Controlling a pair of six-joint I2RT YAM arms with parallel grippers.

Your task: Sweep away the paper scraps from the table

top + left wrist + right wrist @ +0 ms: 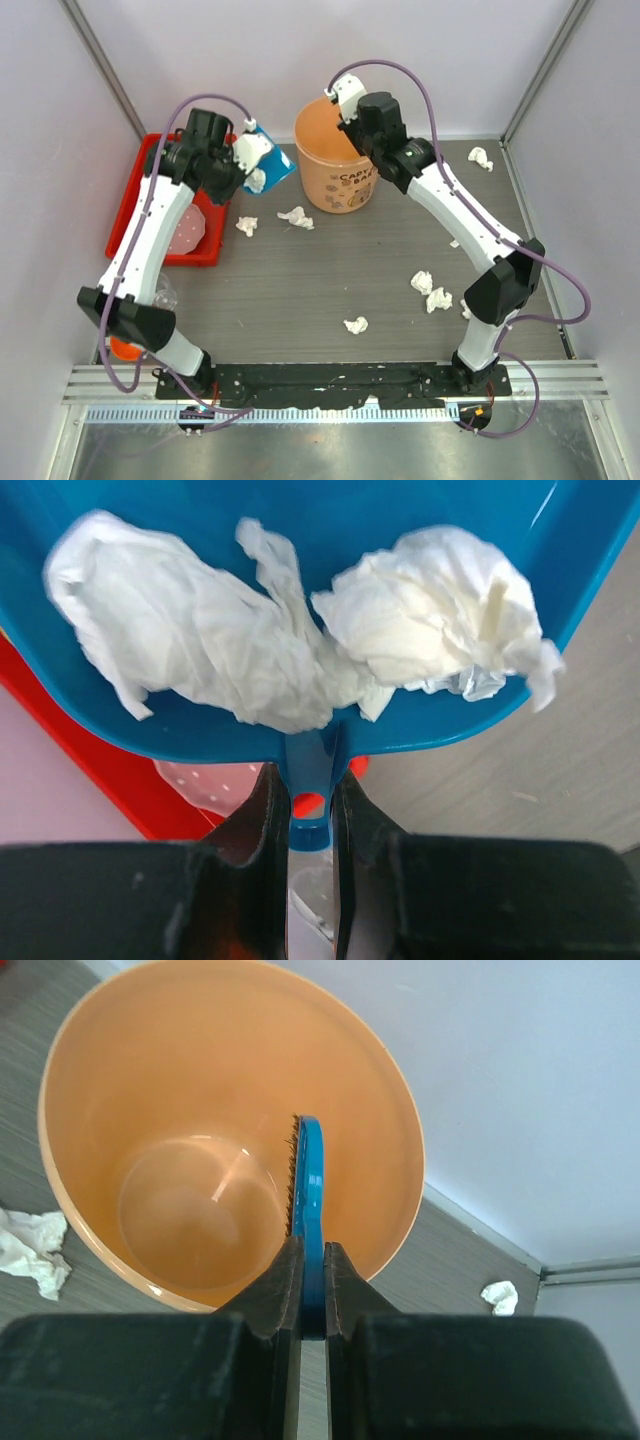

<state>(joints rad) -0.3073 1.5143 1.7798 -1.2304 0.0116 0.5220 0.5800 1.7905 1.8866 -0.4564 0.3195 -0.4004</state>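
L end effector [305,785]: clamped on blue plastic dustpan [420,510], tilted back so two crumpled white paper scraps [200,650] stay in. R end effector [312,1260]: clamped on blue brush [309,1170], parked over orange plastic bucket [230,1050], prob. dump target. Other scraps lie scattered across dark grey worktop [330,290].

The left arm [150,240] reaches along the left edge of the worktop [300,290] toward its far-left corner, and the left gripper [308,815] has its fingers [262,825] clamped on a dustpan handle [310,765]. The right arm [470,220] bends from the right edge toward the middle of the far edge, with the right gripper [312,1280] pinching a brush [310,1180].
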